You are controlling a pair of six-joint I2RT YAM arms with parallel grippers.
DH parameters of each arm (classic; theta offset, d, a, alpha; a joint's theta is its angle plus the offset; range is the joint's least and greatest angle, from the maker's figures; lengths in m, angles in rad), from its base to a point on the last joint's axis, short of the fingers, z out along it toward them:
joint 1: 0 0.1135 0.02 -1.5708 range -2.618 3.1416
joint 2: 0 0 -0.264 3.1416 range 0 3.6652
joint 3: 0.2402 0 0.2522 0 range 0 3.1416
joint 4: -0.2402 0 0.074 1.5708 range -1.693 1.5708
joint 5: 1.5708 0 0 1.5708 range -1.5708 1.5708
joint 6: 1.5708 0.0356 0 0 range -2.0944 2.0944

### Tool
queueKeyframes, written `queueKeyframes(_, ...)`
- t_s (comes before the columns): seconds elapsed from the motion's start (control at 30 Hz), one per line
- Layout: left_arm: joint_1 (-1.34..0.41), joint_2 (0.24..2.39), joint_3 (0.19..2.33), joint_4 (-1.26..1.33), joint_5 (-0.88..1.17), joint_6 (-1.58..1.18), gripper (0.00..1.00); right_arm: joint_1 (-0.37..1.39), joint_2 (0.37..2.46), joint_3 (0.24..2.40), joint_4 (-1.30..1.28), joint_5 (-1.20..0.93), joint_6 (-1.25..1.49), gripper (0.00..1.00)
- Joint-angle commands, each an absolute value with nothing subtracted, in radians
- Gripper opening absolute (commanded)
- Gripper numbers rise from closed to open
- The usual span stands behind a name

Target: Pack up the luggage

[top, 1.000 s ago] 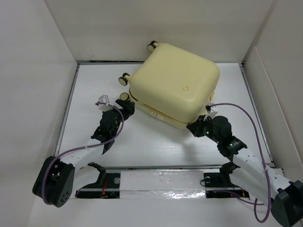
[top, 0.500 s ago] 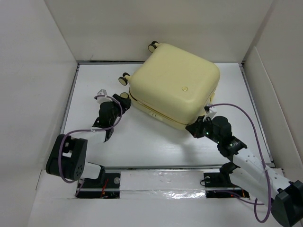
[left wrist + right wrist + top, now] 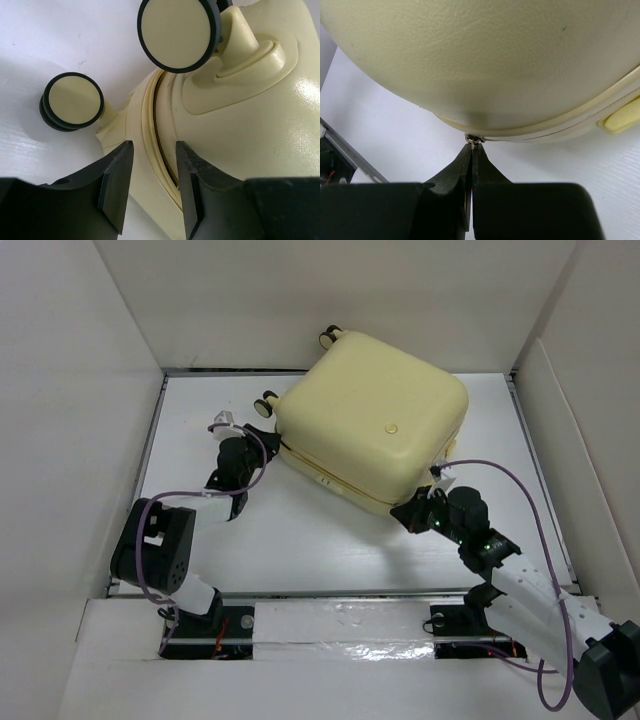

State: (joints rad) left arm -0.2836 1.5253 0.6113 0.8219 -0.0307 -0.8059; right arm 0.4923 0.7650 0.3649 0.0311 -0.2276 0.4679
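The luggage [image 3: 370, 420] is a pale yellow hard-shell suitcase lying shut at the back of the white table, with its wheels [image 3: 267, 403] at its left corner. My left gripper [image 3: 266, 444] is at that wheeled corner. In the left wrist view it is open [image 3: 152, 172], its fingers straddling the zipper seam [image 3: 150, 125] just below two wheels [image 3: 175, 32]. My right gripper [image 3: 408, 510] is at the suitcase's near right corner. In the right wrist view it is shut [image 3: 471, 148] on the small metal zipper pull [image 3: 474, 139] under the shell [image 3: 485, 55].
White walls box in the table on the left, back and right. A metal rail [image 3: 340, 625] runs along the near edge between the arm bases. Purple cables [image 3: 530, 500] loop off both arms.
My left arm has reached forward to the suitcase's wheeled corner. The suitcase has shifted slightly back and right. My right gripper stays on the zipper pull.
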Motion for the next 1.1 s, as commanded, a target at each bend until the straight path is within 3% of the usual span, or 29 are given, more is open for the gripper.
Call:
queueKeyframes(0.0, -0.296, 1.549, 0.657, 0.799, -0.054, -0.802, 0.35, 0.506, 0.727, 0.384, 0.138, -0.302, 0.471, 0.00)
queueKeyframes(0.1, -0.296, 1.565, 0.699, 0.764, -0.057, -0.798, 0.25, 0.506, 0.736, 0.383, 0.146, -0.305, 0.472, 0.00)
queueKeyframes(0.23, -0.296, 1.582, 0.706, 0.741, -0.061, -0.807, 0.23, 0.515, 0.739, 0.388, 0.144, -0.304, 0.471, 0.00)
queueKeyframes(0.33, -0.296, 1.560, 0.661, 0.772, -0.083, -0.821, 0.33, 0.515, 0.730, 0.387, 0.143, -0.301, 0.472, 0.00)
queueKeyframes(0.43, -0.296, 1.531, 0.644, 0.790, -0.081, -0.827, 0.35, 0.515, 0.732, 0.388, 0.141, -0.296, 0.468, 0.00)
queueKeyframes(0.47, -0.296, 1.517, 0.632, 0.810, -0.078, -0.831, 0.39, 0.515, 0.730, 0.388, 0.135, -0.295, 0.466, 0.00)
queueKeyframes(0.5, -0.296, 1.499, 0.602, 0.860, -0.074, -0.842, 0.51, 0.515, 0.729, 0.390, 0.130, -0.295, 0.465, 0.00)
queueKeyframes(0.57, -0.296, 1.448, 0.583, 0.885, -0.069, -0.854, 0.65, 0.515, 0.726, 0.388, 0.129, -0.293, 0.463, 0.00)
queueKeyframes(0.77, -0.261, 1.342, 0.574, 0.925, -0.057, -0.910, 0.86, 0.515, 0.741, 0.379, 0.143, -0.302, 0.460, 0.00)
queueKeyframes(1.07, -0.239, 1.531, 0.954, 0.597, -0.038, -0.876, 0.86, 0.515, 0.755, 0.385, 0.150, -0.325, 0.454, 0.00)
